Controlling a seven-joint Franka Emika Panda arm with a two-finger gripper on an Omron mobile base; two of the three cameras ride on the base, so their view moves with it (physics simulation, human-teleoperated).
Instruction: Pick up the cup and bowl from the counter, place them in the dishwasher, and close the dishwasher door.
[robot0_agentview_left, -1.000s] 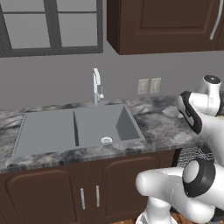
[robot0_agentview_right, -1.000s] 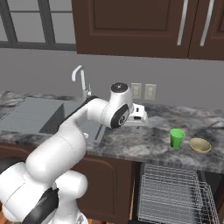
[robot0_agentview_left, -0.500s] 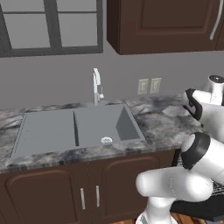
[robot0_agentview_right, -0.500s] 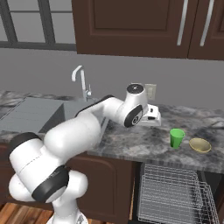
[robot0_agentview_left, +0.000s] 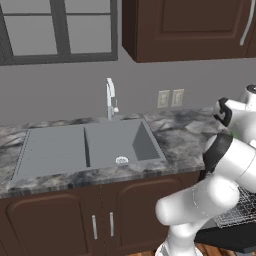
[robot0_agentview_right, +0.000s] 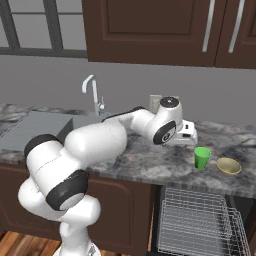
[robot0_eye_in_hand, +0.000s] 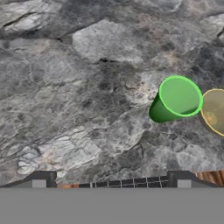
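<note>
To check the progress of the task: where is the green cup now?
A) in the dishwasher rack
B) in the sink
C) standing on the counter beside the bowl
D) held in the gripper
C: the cup stands upright on the counter, just left of the bowl, and the open gripper holds nothing.

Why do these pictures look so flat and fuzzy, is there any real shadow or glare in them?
Right base view: lighting is even, the cup and bowl cast no visible shadows on the counter, with no glare. Hand view: the stone pattern is soft and smeared, the cup's rim stays crisp. Left base view: the faucet shows a dull sheen, no bright highlight.
</note>
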